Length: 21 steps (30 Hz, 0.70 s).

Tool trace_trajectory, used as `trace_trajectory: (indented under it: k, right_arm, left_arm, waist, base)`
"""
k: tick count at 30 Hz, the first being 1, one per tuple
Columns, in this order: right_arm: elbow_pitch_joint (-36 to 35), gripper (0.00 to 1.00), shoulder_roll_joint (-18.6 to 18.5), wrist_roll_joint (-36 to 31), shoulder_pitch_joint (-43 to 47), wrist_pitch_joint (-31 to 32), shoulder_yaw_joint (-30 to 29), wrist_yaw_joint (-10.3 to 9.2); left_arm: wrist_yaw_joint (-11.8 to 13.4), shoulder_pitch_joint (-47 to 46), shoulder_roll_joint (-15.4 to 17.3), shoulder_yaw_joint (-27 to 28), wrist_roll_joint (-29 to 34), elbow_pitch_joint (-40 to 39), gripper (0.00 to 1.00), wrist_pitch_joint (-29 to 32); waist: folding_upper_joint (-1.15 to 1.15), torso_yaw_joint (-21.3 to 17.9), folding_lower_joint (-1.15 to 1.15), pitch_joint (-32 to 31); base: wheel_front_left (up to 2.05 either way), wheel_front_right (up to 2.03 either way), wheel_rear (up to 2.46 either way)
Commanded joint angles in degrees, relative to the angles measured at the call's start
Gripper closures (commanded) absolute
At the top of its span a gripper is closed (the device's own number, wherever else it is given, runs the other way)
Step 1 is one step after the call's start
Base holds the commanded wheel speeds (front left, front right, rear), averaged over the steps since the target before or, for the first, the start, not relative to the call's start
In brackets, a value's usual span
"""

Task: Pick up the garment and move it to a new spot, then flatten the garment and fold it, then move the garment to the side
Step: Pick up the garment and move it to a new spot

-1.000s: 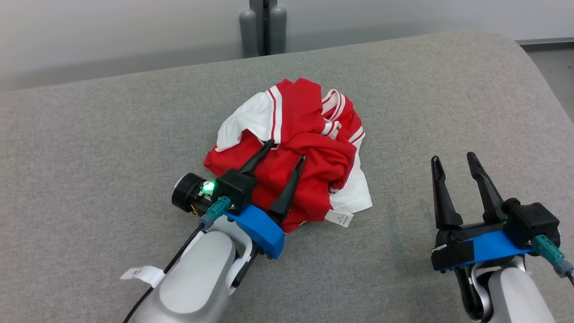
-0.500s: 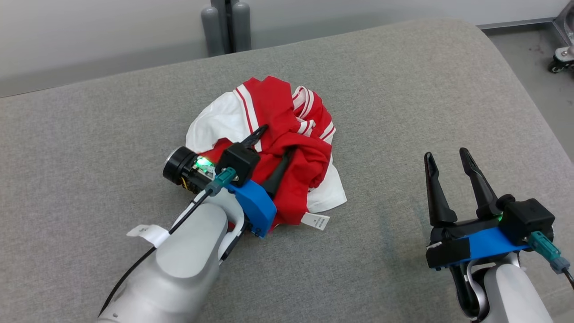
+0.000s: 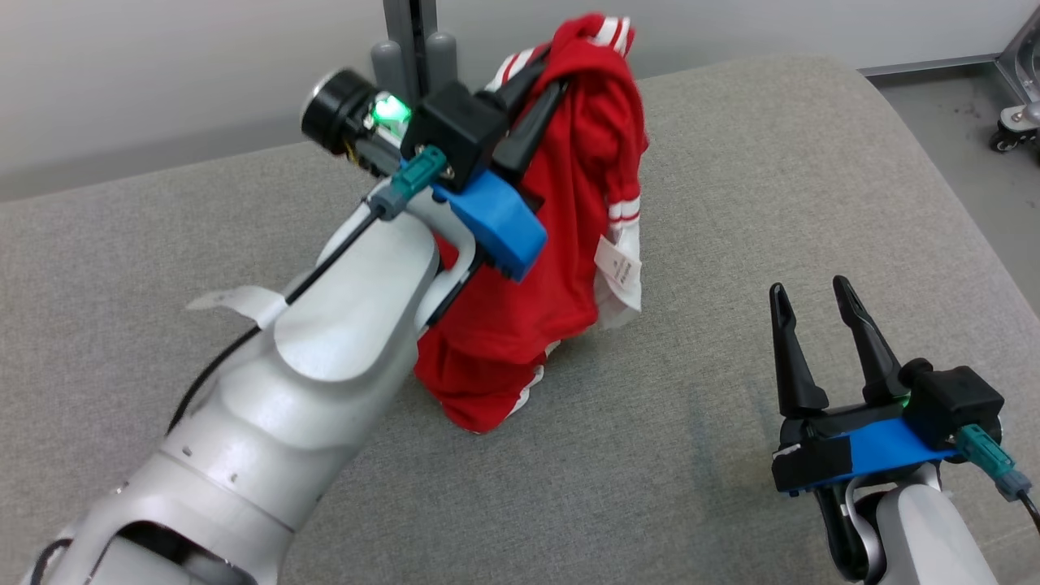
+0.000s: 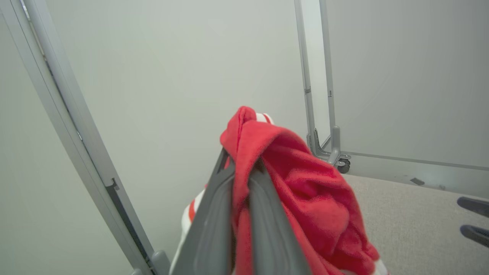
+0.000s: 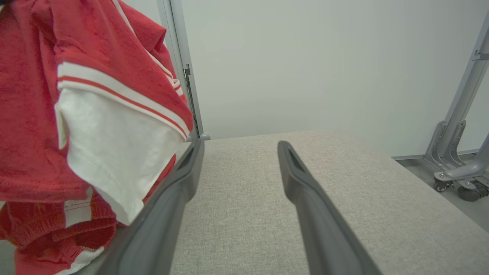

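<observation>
Two grippers above one grey padded table (image 3: 772, 162). High over the table's far half: the left gripper (image 3: 546, 73), clamped shut on a red and white garment (image 3: 569, 244). Seen from the left wrist as two long dark fingers (image 4: 214, 214) pressed almost together, with a fold of red cloth pinched between them and spilling over the tips.

Hanging from that grip, bunched and crumpled, down toward the middle of the table. Mostly red cloth, with white panels and red-and-white striped bands at the cuffs and hem. Hard to tell whether the lowest hem touches the table or hangs just clear of it. Dangling on the side of the bundle nearer the table's right edge: a small white label (image 3: 617, 272), well above the tabletop.

Low over the table's near right corner: the right gripper (image 3: 810, 286), spread wide, with nothing between its fingers but bare grey fabric. Pointed toward the table's far edge, well apart from the hanging bundle. From the right wrist, a white sleeve with a striped band just beside one finger, not touching it.

Behind the table's far edge, a grey upright post (image 3: 410, 32) against a pale wall. Beyond the table's right edge, on the floor, a small caster wheel (image 3: 1006, 140).
</observation>
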Motion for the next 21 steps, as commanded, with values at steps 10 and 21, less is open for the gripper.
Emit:
trace_trajectory:
  k: [10, 21]
  right_arm:
    - [0.17, 0.00, -0.09, 1.43, 0.20, -0.20, 0.89, 0.01]
    - [-0.29, 0.00, -0.09, 1.94, 0.61, -0.20, -0.18, 0.01]
  left_arm:
    - [-0.05, -12.58, 3.85, 0.45, -3.41, -7.09, 1.00, 2.18]
    - [1.45, -15.15, 7.31, 2.47, -4.80, -11.48, 1.00, 3.27]
  waist:
    - [0.00, -1.35, 0.00, -0.68]
    - [0.00, -1.17, 0.00, -0.18]
  base:
    - [0.00, 0.00, 0.00]
    - [0.00, 0.00, 0.00]
